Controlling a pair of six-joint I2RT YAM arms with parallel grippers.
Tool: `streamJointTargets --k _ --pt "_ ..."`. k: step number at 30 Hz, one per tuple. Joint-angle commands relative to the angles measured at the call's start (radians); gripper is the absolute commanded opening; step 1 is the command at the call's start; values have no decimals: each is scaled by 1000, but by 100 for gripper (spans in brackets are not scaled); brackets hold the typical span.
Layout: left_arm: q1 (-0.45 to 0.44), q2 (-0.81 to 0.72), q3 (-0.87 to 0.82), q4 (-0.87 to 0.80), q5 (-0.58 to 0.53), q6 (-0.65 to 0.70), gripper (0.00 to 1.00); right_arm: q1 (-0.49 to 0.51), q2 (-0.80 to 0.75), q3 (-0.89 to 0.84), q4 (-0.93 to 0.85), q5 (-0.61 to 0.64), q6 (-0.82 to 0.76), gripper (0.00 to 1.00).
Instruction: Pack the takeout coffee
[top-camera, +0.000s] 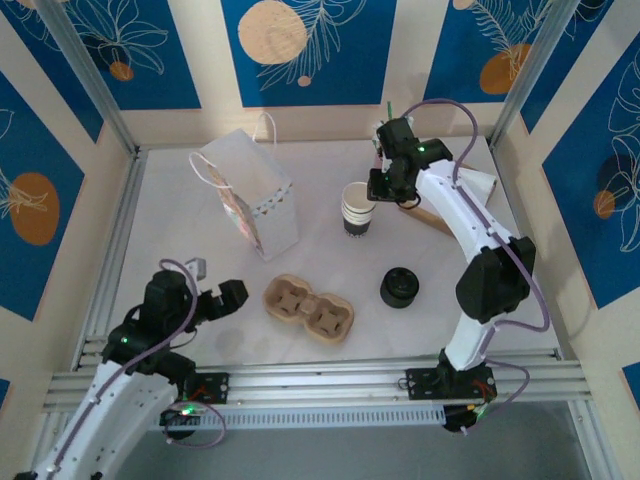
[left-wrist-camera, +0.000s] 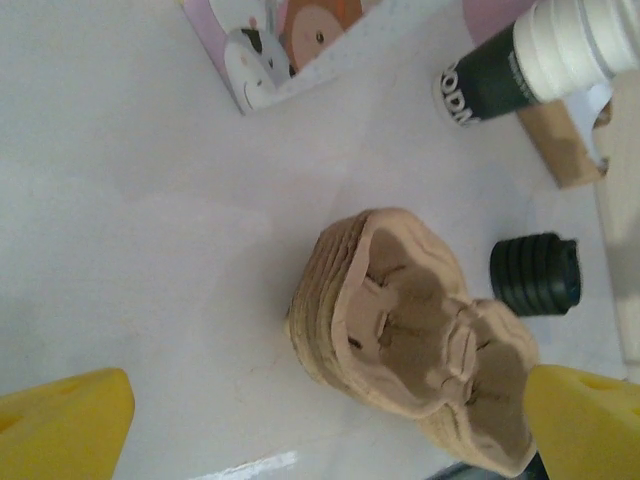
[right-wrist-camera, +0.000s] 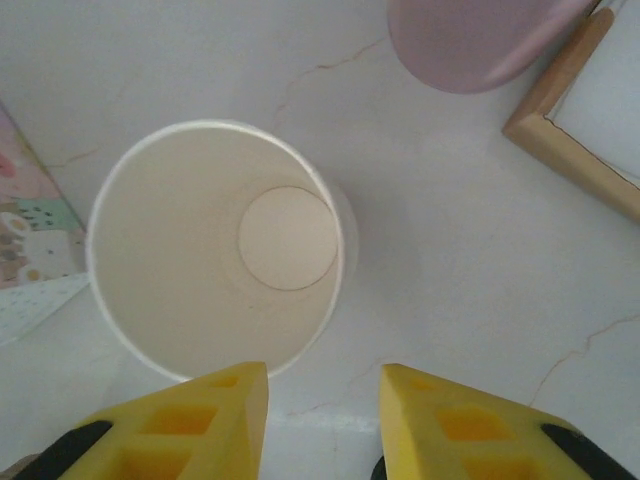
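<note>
right gripper (right-wrist-camera: 325, 385): two yellow plastic fingers a little apart, bare marbled table (right-wrist-camera: 480, 280) in the gap, clamped on nothing; one fingertip covering the near rim of the white paper cups (right-wrist-camera: 190, 260), a nested, open-topped stack with a dark band at the base, at the table's rear centre. left gripper (left-wrist-camera: 328, 395): fingers spread wide above stacked moulded-pulp carriers (left-wrist-camera: 400, 330), two wells each. one ribbed stack of black lids (top-camera: 398, 287), count unclear. one paper bag (top-camera: 250, 200). pink round thing (right-wrist-camera: 470, 40), cropped.
</note>
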Motion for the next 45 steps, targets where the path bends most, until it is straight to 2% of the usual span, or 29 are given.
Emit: streamJointTargets --k 1,9,13,18,24,32,36,45 --pt "-128 66 41 23 -124 -17 100 6 36 46 -40 49 -5 32" --pt "-521 330 248 82 -441 -24 100 2 94 66 -28 45 -6 29" --pt "-629 503 373 110 -518 18 100 4 113 80 -19 26 -5 28" --pt "-645 656 458 188 -501 58 100 2 129 96 -23 17 -5 27" --pt "-644 742 510 231 -483 83 100 -3 147 112 -22 3 -7 23" --pt "-644 748 500 243 -477 74 100 -3 173 139 -26 -5 -5 15" --pt "-644 745 490 247 -478 68 100 -5 182 154 -36 -2 -1 15" --pt "-644 744 484 251 -480 67 100 -10 161 172 -49 -4 8 0"
